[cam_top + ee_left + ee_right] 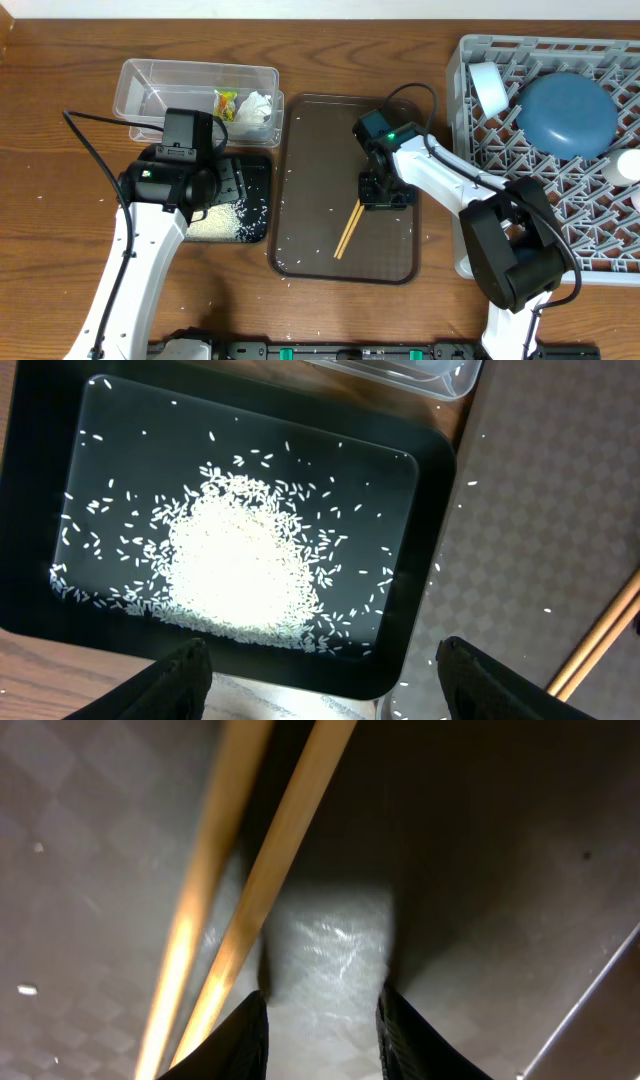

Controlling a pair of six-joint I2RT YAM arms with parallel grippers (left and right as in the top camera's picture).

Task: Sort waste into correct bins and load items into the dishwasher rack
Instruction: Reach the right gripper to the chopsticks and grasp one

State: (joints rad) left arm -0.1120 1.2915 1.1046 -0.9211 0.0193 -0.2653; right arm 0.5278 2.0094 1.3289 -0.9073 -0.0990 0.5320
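Note:
Two wooden chopsticks (pixel 350 228) lie on the brown serving tray (pixel 310 150). My right gripper (pixel 385 195) is low over that tray at their upper end. In the right wrist view its fingers (pixel 322 1030) are slightly apart and empty, and the chopsticks (pixel 285 860) lie just left of the left finger. My left gripper (pixel 222 178) is open and empty above the black tray (pixel 430 560), which holds a pile of white rice (pixel 240 570). The clear tub (pixel 150 85) holds the yellow-green wrapper (pixel 226 103) and the white tissue (pixel 256 108). The grey rack (pixel 520 170) holds a round blue plate (pixel 567 112) and a white cup (pixel 490 88).
Loose rice grains lie on the brown tray (pixel 540 510) and on the wooden table around it. A second white cup (pixel 628 165) shows at the rack's right edge. The clear tub's corner (pixel 420 372) is just beyond the black tray.

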